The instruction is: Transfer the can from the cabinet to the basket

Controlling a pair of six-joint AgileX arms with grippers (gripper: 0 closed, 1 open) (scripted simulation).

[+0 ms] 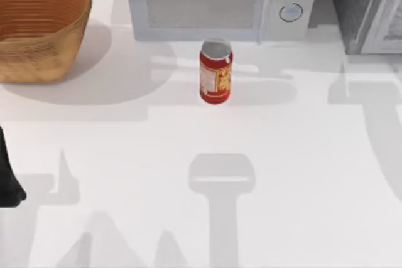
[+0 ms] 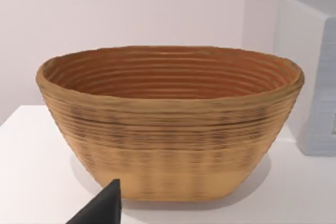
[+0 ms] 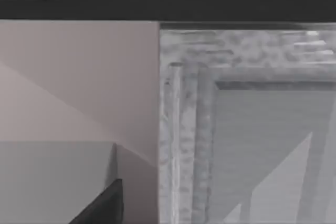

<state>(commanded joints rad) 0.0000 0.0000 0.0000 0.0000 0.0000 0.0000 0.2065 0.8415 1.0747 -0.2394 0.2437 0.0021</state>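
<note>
White worktop (image 1: 301, 174), pale wall behind. Can (image 1: 215, 71) upright before microwave (image 1: 213, 1), well apart from left gripper (image 2: 102, 208); finger state indeterminable.

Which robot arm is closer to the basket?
Left. The left arm sits at the table's left edge below the basket; the right wrist view faces the cabinet, far right.

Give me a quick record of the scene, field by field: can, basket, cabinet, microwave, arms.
can: upright on the table, in front of the microwave, not gripped
basket: far left of table
cabinet: far right corner, door faces right wrist camera
microwave: back centre, door shut
left arm: at left edge, facing basket
</note>
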